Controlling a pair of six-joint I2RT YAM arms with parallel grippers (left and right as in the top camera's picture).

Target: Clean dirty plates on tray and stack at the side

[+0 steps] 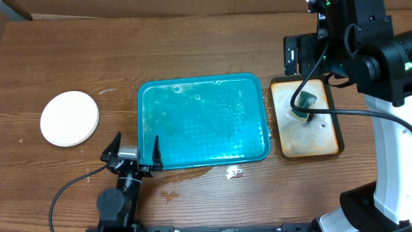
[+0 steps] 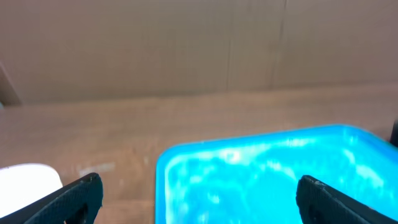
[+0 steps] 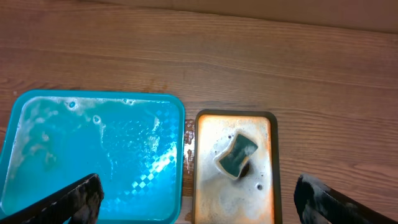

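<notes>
Though in view, plates [image 1: 69, 118] uncountable

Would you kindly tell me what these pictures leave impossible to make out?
- Overhead: the top white plate covers whatever lies beneath, so the stack's count is unclear.
- Left wrist: that plate is blurred, cut off by the left edge, partly behind a finger of the left claw.
- Right wrist: the near end of the tan tray is cut off by the bottom edge.
- Overhead: a cable crosses the sponge.
</notes>
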